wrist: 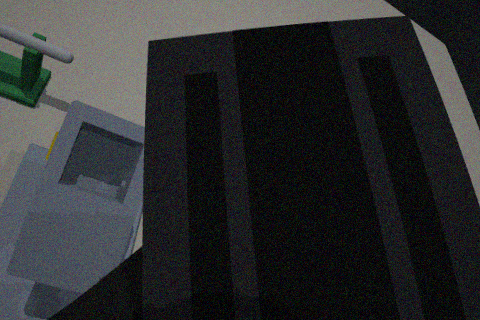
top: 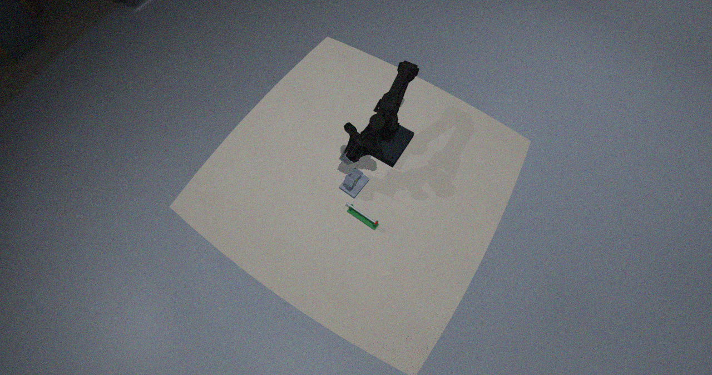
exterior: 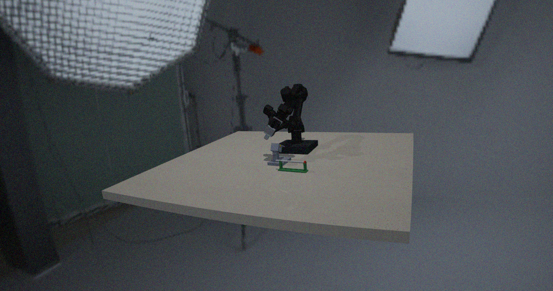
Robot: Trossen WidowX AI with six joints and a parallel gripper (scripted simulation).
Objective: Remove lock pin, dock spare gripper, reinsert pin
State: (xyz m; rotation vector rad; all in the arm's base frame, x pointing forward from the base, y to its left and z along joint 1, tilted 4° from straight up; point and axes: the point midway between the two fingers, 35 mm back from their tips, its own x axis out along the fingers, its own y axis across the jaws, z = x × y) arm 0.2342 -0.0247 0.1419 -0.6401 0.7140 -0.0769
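My gripper point(top: 352, 155) point(exterior: 274, 122) is shut on the spare gripper, whose light grey end point(top: 345, 158) point(exterior: 269, 131) points down and away from the arm. It hangs in the air behind the mount and above its socket's height. A dark slotted block fills the middle of the wrist view; my fingertips are hidden there. The grey socket point(top: 352, 177) point(exterior: 275, 147) point(wrist: 107, 117) stands tilted on its post, its square mouth open and empty in the wrist view. The white pin point(top: 361, 213) point(exterior: 291, 161) point(wrist: 50, 49) with a red head point(top: 376, 222) point(exterior: 305, 162) lies across the green rack point(top: 359, 217) point(exterior: 291, 170) point(wrist: 32, 67).
The mount's flat grey base point(top: 360, 187) point(exterior: 286, 160) point(wrist: 20, 185) rests on the table point(top: 298, 173) point(exterior: 232, 173). The rack stands close beyond it, on the side away from the arm. The arm's dark base plate point(top: 398, 146) point(exterior: 305, 146) sits behind the mount.
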